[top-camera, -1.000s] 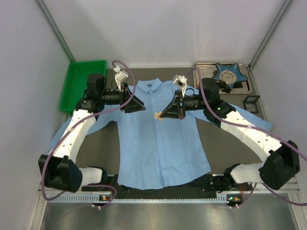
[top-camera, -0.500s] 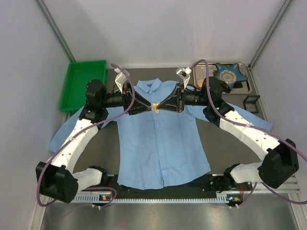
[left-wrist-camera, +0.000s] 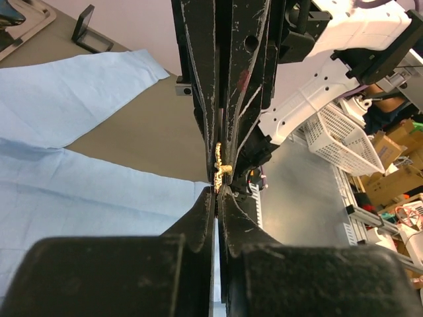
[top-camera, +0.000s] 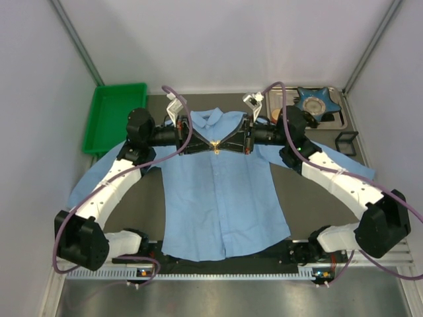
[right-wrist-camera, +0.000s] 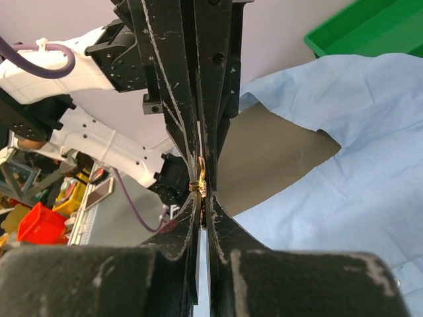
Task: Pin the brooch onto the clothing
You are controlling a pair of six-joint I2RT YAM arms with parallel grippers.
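The shirt (top-camera: 218, 198) lies flat and open-armed on the dark table (top-camera: 297, 191), thin light blue weave, collar at the far end, button placket running down its middle. Above its upper chest the left fingers (top-camera: 198, 144) and right fingers (top-camera: 234, 144) meet tip to tip – black, scuffed, tapering wedges. Each pair is squeezed to a bare slit, seen close in the wrist views (left-wrist-camera: 198, 218) (right-wrist-camera: 221, 228). The brooch (top-camera: 216, 146) is caught right where the tips join – a tiny, knobbly gold-and-pale ornament (left-wrist-camera: 220, 166) (right-wrist-camera: 199, 178), clear of the cloth. A glossy green plastic tray (top-camera: 112, 115) sits at the far left, a blue star-shaped dish (top-camera: 314, 102) at the far right.
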